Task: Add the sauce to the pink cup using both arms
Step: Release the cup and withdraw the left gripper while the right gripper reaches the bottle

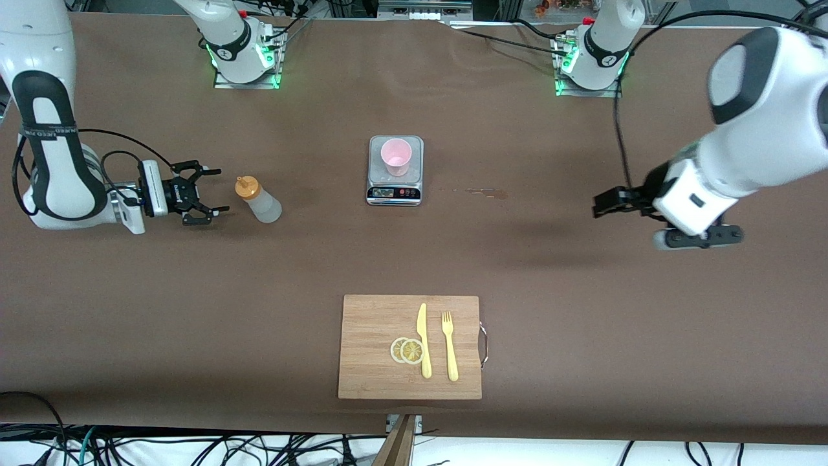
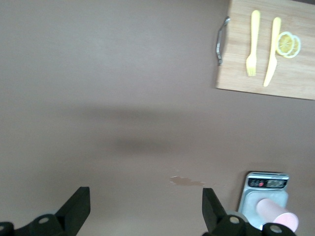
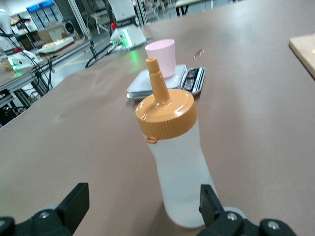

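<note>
The sauce bottle, whitish with an orange cap, stands on the table toward the right arm's end. My right gripper is open and level with the bottle, just short of it and not touching. In the right wrist view the bottle stands close before the open gripper, nearer one fingertip. The pink cup stands upright on a small scale at mid-table and also shows in the right wrist view. My left gripper is open and empty over bare table toward the left arm's end. In the left wrist view the left gripper is open, with the cup off to one side.
A wooden cutting board lies nearer the front camera, with a yellow knife, a yellow fork and lemon slices on it. A small stain marks the table beside the scale.
</note>
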Robot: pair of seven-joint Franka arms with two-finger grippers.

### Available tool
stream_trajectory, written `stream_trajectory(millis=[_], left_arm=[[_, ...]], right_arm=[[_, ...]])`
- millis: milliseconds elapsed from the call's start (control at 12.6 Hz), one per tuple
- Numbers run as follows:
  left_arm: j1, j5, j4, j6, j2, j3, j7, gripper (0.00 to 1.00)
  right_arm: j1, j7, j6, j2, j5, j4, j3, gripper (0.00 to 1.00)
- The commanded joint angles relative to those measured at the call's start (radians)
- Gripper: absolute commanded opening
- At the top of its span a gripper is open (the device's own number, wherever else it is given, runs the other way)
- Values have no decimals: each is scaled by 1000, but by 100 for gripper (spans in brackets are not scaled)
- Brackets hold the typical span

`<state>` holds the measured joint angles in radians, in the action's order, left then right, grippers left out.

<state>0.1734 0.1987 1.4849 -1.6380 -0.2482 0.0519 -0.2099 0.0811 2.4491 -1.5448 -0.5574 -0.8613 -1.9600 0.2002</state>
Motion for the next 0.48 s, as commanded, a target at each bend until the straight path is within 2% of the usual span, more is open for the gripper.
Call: stream_trajectory(millis=[0, 159, 398], left_arm=[[-116, -72, 17, 53, 36, -87, 85, 100], [-184, -157, 17, 75, 58, -154, 127, 100], [-219, -176, 35, 102, 78, -172, 158, 100]], right_arm=[[2, 89, 22, -68, -102, 12, -10, 100], [2, 96, 12, -94, -149, 12, -34, 100], [-7, 96, 12, -105, -215, 12, -59, 100]])
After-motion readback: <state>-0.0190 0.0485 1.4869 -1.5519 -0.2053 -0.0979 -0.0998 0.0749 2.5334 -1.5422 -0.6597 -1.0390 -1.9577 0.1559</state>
